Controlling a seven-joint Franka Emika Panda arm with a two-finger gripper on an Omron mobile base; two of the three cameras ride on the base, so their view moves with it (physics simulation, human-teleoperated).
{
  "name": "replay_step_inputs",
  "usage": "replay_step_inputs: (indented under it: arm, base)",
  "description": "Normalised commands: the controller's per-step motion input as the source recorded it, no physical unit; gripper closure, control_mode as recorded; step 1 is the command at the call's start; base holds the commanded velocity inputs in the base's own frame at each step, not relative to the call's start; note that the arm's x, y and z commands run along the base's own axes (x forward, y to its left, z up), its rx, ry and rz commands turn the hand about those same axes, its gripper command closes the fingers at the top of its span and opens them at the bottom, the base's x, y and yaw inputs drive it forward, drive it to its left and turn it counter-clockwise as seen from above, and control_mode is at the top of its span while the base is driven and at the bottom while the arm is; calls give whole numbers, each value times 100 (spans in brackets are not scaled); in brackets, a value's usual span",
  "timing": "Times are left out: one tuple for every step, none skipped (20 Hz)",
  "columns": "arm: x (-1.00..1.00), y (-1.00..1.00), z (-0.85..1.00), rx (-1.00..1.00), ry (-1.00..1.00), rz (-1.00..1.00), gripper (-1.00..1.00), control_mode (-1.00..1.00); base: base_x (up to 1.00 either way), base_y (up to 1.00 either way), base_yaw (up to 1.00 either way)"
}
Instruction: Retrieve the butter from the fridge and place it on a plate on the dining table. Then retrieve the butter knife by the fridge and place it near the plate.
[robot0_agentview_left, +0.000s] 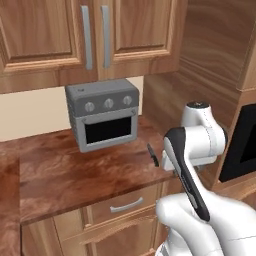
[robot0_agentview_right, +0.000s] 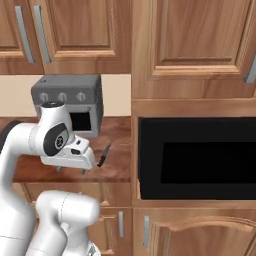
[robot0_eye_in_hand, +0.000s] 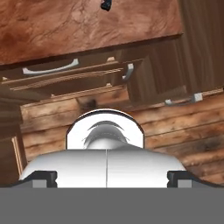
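While the butter knife (robot0_agentview_left: 152, 154) lies untouched on the brown counter (robot0_agentview_left: 65, 175) beside the toaster oven (robot0_agentview_left: 103, 115), its retrieval remains outstanding. From the right base view, the knife (robot0_agentview_right: 103, 155) sits just beyond the arm. In the hand view, the gripper (robot0_eye_in_hand: 106, 178) stands fully released, empty; only the knife's end (robot0_eye_in_hand: 105, 5) shows, cut off.

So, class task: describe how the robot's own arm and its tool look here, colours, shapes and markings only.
The arm is made of smooth, rounded glossy white shells with dark grey-black joint sections and a black strip along one link. A round dark disc with a grey centre marks one joint. No loose cables show. The tool has two small dark, blocky finger tips.
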Motion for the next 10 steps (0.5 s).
replay_step_inputs:
  arm:
    - [0,0,0,0,0,0,-100,100]
    - [0,0,0,0,0,0,-100,100]
    - [56,0,0,0,-14,-3,-100,-100]
    - [64,0,0,0,-15,-1,-100,-100]
    - [76,0,0,0,-17,-2,-100,-100]
    - [79,0,0,0,-17,-2,-100,-100]
    - [86,0,0,0,-17,-3,-100,-100]
    - [85,0,0,0,-17,-4,-100,-100]
    - [84,0,-1,0,-18,-4,-100,-100]
    - [81,0,-7,0,-19,-4,-100,-100]
  base:
    - [48,0,-3]
    - [51,0,-3]
    - [0,0,0]
    - [0,0,0]
    - [0,0,0]
    - [0,0,0]
    - [0,0,0]
    - [0,0,0]
    - [0,0,0]
    - [0,0,0]
